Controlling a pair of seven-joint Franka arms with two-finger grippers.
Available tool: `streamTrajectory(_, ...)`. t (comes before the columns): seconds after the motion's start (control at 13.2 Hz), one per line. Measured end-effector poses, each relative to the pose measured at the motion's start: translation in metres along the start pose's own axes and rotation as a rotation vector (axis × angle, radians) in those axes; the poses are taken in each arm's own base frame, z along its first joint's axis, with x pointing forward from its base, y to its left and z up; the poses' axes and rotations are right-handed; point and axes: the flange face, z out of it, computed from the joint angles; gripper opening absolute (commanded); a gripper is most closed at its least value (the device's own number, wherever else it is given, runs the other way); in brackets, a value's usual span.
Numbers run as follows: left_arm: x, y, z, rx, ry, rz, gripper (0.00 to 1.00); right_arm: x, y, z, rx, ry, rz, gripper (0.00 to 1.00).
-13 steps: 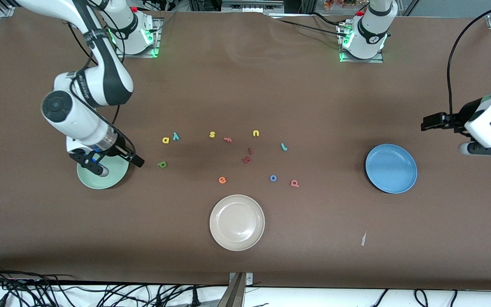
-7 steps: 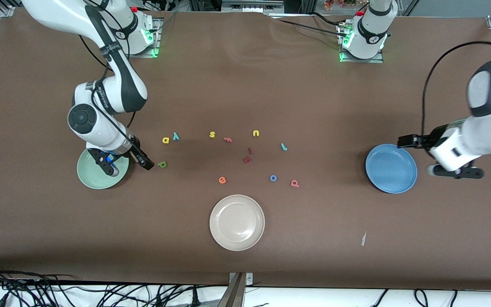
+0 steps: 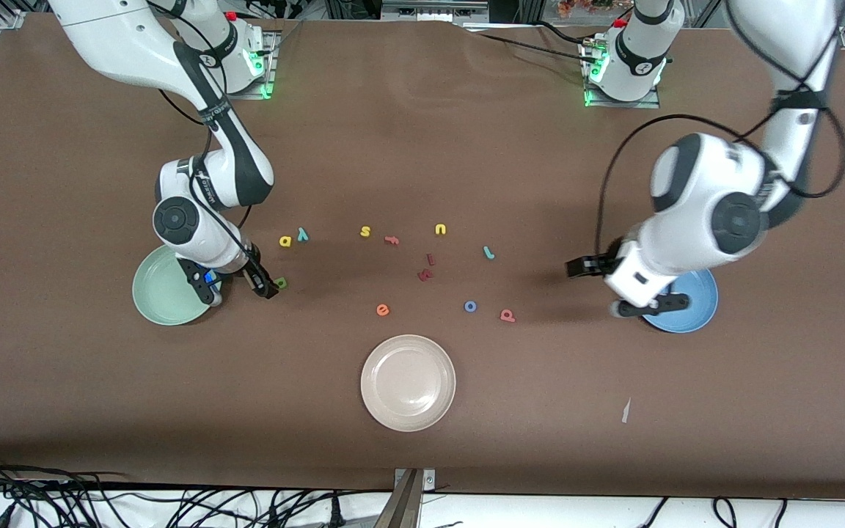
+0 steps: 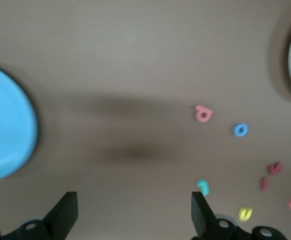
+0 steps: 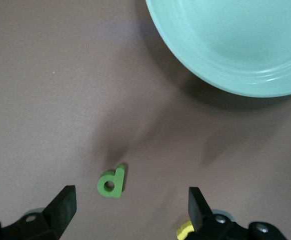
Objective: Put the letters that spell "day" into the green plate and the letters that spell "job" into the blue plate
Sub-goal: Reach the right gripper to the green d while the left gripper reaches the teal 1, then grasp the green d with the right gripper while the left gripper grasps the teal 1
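The dark green "d" (image 5: 111,182) lies on the table beside the green plate (image 5: 235,45). My right gripper (image 5: 130,197) hangs open just over it, and one finger half covers the d (image 3: 281,282) in the front view. The yellow "a" (image 3: 285,240) and teal "y" (image 3: 303,234) lie a little farther from the camera. My left gripper (image 3: 617,287) is open and holds nothing, over the table at the rim of the blue plate (image 3: 690,315). The teal "j" (image 4: 203,187), blue "o" (image 4: 240,130) and pink "b" (image 4: 203,113) lie toward the middle.
A beige plate (image 3: 408,382) sits nearest the camera, in the middle. Other letters lie scattered: yellow "s" (image 3: 365,232) and "u" (image 3: 440,229), a pink letter (image 3: 392,240), two dark red ones (image 3: 425,275), an orange "e" (image 3: 383,310). A paper scrap (image 3: 626,411) lies near the front edge.
My right gripper has moved off the green plate to the "d". My left arm has swung in from the table's end, across the blue plate, toward the letters.
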Motion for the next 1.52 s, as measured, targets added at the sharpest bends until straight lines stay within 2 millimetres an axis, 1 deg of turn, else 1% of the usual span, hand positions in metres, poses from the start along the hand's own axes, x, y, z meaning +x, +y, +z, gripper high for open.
streamTrajectory(0.15,-0.025,0.031,0.035,-0.016,0.046,-0.045,1.00,-0.001,-0.001,0.009,0.009,0.004,0.016,0.99)
streamTrajectory(0.23,-0.037,0.043,0.051,-0.028,0.073,-0.066,1.00,-0.002,-0.003,0.015,0.015,0.008,0.026,0.99)
streamTrajectory(0.3,-0.049,0.051,0.067,-0.035,0.096,-0.086,1.00,-0.004,-0.003,0.023,0.018,0.014,0.038,0.99)
streamTrajectory(0.46,-0.073,0.060,0.097,-0.005,0.129,-0.126,1.00,-0.009,-0.005,0.036,0.020,0.027,0.047,0.99)
streamTrajectory(0.61,-0.091,0.072,0.124,0.035,0.158,-0.171,1.00,-0.013,-0.006,0.043,0.020,0.032,0.049,0.99)
streamTrajectory(0.68,-0.098,0.080,0.139,0.041,0.175,-0.198,1.00,-0.014,-0.007,0.044,0.023,0.033,0.050,0.93)
streamTrajectory(0.76,-0.103,0.087,0.154,0.042,0.188,-0.225,1.00,-0.013,-0.007,0.044,0.026,0.035,0.052,0.75)
streamTrajectory(0.84,-0.107,0.092,0.168,0.043,0.190,-0.249,1.00,-0.012,-0.007,0.043,0.030,0.037,0.056,0.53)
streamTrajectory(0.91,-0.108,0.096,0.179,0.043,0.187,-0.268,1.00,-0.012,-0.009,0.041,0.039,0.039,0.071,0.38)
streamTrajectory(0.99,-0.109,0.100,0.189,0.046,0.180,-0.278,0.99,-0.011,-0.010,0.038,0.046,0.040,0.101,0.27)
streamTrajectory(1.14,-0.112,0.103,0.203,0.055,0.167,-0.285,0.91,-0.010,-0.011,0.034,0.055,0.043,0.137,0.06)
streamTrajectory(1.21,-0.114,0.104,0.208,0.060,0.161,-0.285,0.89,-0.009,-0.012,0.033,0.058,0.044,0.142,0.00)
streamTrajectory(1.29,-0.116,0.105,0.213,0.064,0.157,-0.285,0.85,-0.008,-0.011,0.032,0.055,0.043,0.146,0.00)
streamTrajectory(1.44,-0.119,0.108,0.217,0.067,0.153,-0.292,0.70,-0.008,-0.011,0.032,0.056,0.044,0.147,0.00)
streamTrajectory(1.52,-0.119,0.108,0.217,0.066,0.154,-0.294,0.61,-0.008,-0.011,0.031,0.057,0.045,0.150,0.00)
